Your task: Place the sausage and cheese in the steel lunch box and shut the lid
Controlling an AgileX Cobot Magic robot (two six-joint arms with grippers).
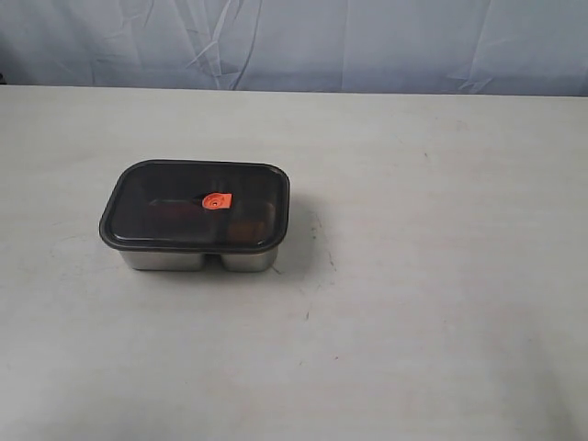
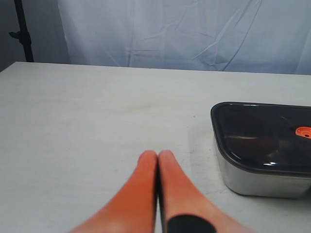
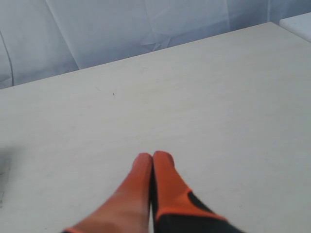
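On a pale table (image 1: 441, 276), before a bluish cloth (image 1: 294, 41), sits the steel lunch box (image 1: 197, 260), left of centre; its dark lid (image 1: 165, 197) covers it, orange tab (image 1: 217, 200) central; contents show only dimly. The left gripper (image 2: 158, 158), near the box, and the right gripper (image 3: 152, 159) both have jaws pressed together.

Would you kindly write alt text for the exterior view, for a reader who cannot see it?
A steel lunch box sits left of centre on a pale table, covered by its dark translucent lid with a small orange tab in the middle. Behind the table hangs a wrinkled pale blue cloth. No robot arm shows in this view.
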